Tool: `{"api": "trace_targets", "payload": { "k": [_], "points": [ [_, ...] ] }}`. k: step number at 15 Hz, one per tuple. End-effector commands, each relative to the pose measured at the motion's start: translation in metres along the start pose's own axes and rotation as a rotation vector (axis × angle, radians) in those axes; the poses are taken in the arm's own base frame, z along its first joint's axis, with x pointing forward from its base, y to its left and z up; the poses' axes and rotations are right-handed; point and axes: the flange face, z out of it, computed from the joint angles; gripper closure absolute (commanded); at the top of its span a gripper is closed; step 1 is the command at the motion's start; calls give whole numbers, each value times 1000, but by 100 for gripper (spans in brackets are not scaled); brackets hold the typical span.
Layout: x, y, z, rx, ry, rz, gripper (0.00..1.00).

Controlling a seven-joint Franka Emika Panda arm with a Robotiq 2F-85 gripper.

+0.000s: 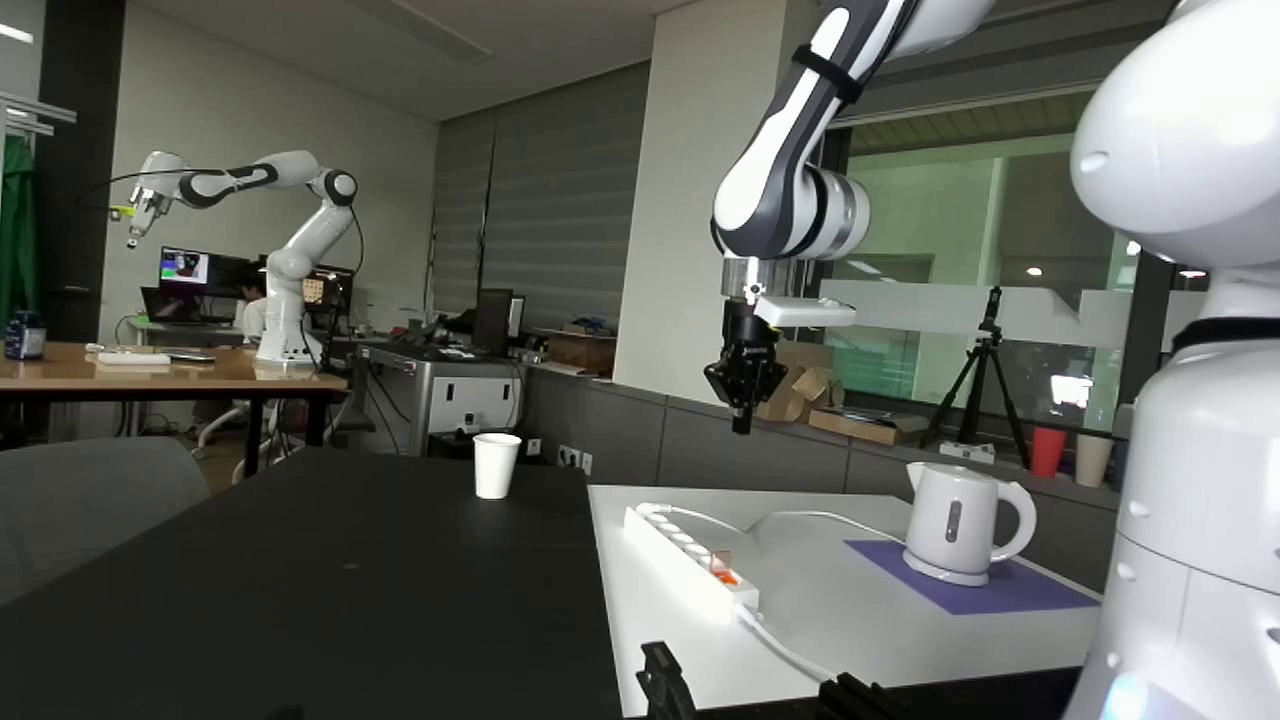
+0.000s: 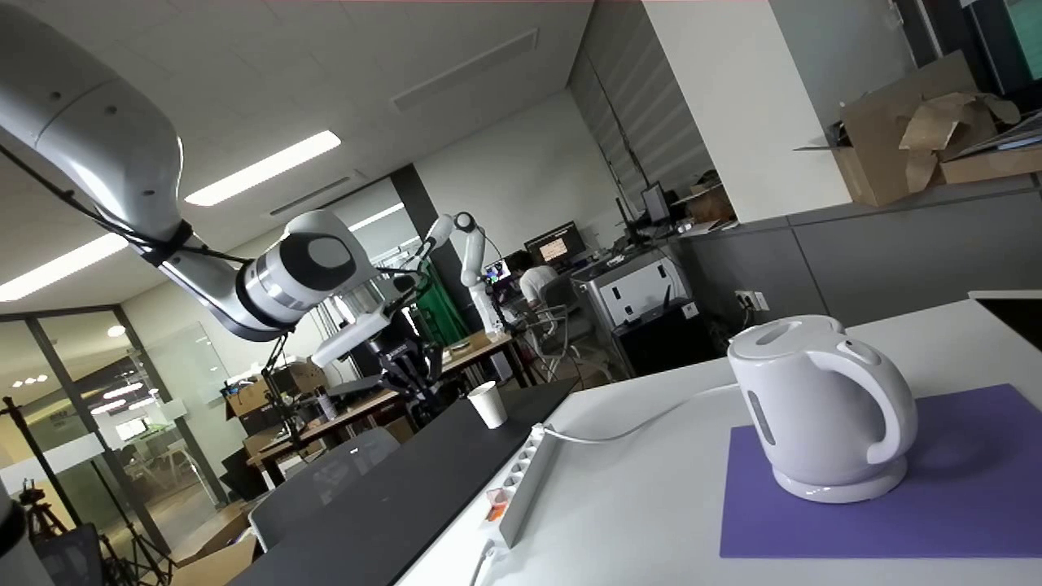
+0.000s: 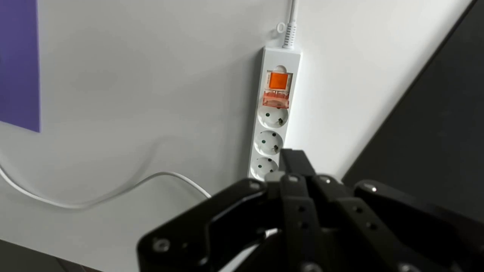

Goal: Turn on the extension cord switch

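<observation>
The extension cord is a long white power strip, lying on the white table in both exterior views (image 1: 690,547) (image 2: 527,478) and in the wrist view (image 3: 268,142). Its orange switch (image 3: 278,81) sits at the cable end, with a clear reddish cover (image 3: 276,100) folded back towards the sockets. The switch also shows in both exterior views (image 1: 725,577) (image 2: 497,513). My gripper (image 1: 741,422) points down, well above the table and the strip, touching neither. In the wrist view its fingertips (image 3: 297,156) are together with nothing between them, and they hide the strip's far end.
A white kettle (image 1: 950,520) stands on a purple mat (image 1: 1020,590), its cord running to the strip. A black table (image 1: 330,580) adjoins the white one and bears a white paper cup (image 1: 495,465). A grey wall ledge (image 1: 700,440) runs behind the white table.
</observation>
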Motion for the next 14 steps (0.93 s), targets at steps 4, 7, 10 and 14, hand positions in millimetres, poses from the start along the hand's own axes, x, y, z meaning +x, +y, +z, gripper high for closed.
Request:
{"api": "trace_targets", "payload": {
  "k": [4, 7, 10, 14],
  "points": [
    [7, -4, 32, -39, 15, 43, 100],
    [5, -11, 55, -86, -10, 86, 100],
    [3, -23, 81, -93, -31, 127, 100],
    [4, -35, 112, -93, -26, 158, 100]
  ]
}}
